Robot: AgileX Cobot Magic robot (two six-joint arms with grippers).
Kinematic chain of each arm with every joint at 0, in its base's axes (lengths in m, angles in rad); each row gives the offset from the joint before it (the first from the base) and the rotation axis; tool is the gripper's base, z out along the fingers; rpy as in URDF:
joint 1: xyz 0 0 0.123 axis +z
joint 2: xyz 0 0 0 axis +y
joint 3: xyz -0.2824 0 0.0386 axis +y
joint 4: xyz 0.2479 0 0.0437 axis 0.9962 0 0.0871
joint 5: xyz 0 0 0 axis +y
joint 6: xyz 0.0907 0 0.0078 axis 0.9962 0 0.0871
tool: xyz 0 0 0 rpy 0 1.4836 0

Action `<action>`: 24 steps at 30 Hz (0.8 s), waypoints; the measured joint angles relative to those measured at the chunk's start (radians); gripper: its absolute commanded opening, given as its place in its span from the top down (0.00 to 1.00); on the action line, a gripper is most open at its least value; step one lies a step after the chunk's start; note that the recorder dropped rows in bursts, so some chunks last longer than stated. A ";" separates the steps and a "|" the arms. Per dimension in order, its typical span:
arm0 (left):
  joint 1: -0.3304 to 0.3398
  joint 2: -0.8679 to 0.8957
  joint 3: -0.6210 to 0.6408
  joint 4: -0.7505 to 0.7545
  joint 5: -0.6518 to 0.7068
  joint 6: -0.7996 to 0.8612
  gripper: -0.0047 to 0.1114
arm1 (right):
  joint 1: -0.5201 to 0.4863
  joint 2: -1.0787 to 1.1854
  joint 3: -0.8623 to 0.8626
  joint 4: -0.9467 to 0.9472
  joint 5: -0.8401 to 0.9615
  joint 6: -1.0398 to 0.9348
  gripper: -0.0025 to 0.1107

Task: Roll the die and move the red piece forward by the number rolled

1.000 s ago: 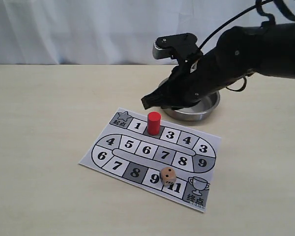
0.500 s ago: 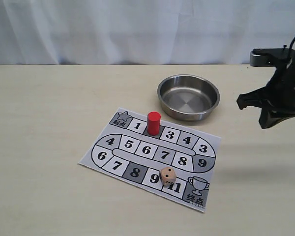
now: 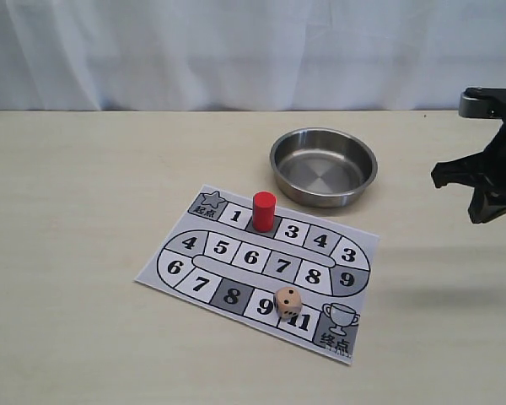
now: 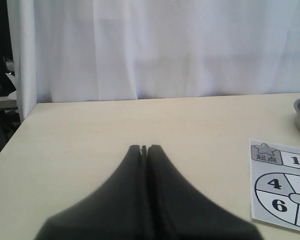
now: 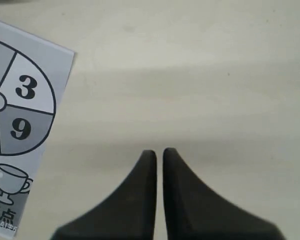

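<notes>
A small pale tan wooden die with black pips lies at rest on the near right part of the printed grey-and-white paper game board, across the squares marked 9 and 11. Its upper face is too small to read with confidence. The solid red upright cylinder piece stands on the dark square between 1 and 3 in the board's far row, past the starting star, so the advance looks already made. A round stainless steel bowl sits just beyond the board and holds nothing; it is probably there as a place to roll into. The right tool hangs over bare desk to the right of the board, well apart from the die, its jaws drawn to a thin slit and gripping nothing. Held aside like this, it likely leaves the die's face unobstructed for reading. The left tool is pressed fully together and empty, well above the desk left of the board, seemingly kept out of the way.
</notes>
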 measured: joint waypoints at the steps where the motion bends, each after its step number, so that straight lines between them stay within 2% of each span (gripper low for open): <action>1: 0.000 0.000 0.000 0.000 0.000 0.000 0.96 | 0.000 0.000 0.000 -0.006 -0.003 0.000 0.94; 12: 0.000 0.000 0.000 0.000 0.000 0.000 0.96 | 0.000 -0.061 0.002 -0.016 -0.036 -0.034 0.94; 24: 0.000 0.000 0.000 0.000 0.000 0.000 0.96 | 0.000 -0.398 0.002 -0.032 0.004 -0.039 0.94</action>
